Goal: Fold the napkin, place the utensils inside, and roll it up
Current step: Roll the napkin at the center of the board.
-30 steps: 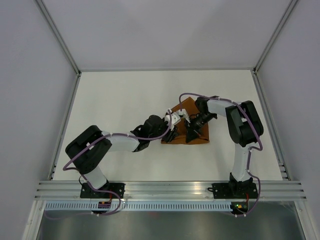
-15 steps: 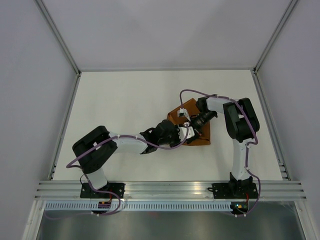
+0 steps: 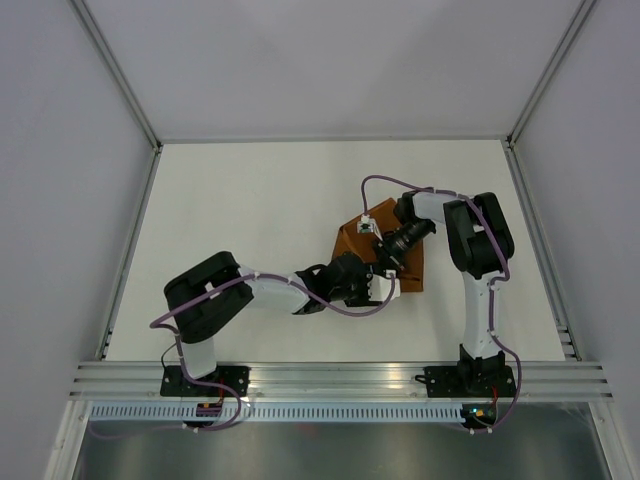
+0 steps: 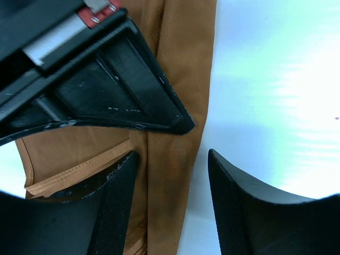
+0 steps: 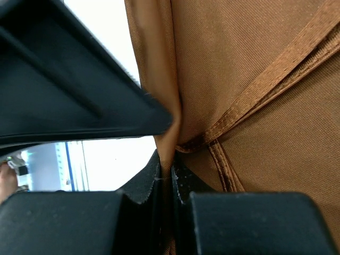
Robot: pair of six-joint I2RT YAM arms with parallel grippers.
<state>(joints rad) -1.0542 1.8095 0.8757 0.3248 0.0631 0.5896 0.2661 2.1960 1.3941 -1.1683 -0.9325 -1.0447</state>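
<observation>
Where the right claw (image 5: 167,172) pinches, the napkin (image 5: 255,79) vanishes.

Lab test cell, white table (image 3: 250,200), grey walls (image 3: 60,150), aluminium rail (image 3: 340,375)

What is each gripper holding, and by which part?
The right gripper is shut on a raised fold of the napkin. The left gripper is open and holds nothing; the napkin's edge lies between its fingers.

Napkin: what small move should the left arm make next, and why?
Probably close the left gripper: it stands open astride the edge of the napkin, while the right gripper pinches a fold, so both would then hold the cloth.
</observation>
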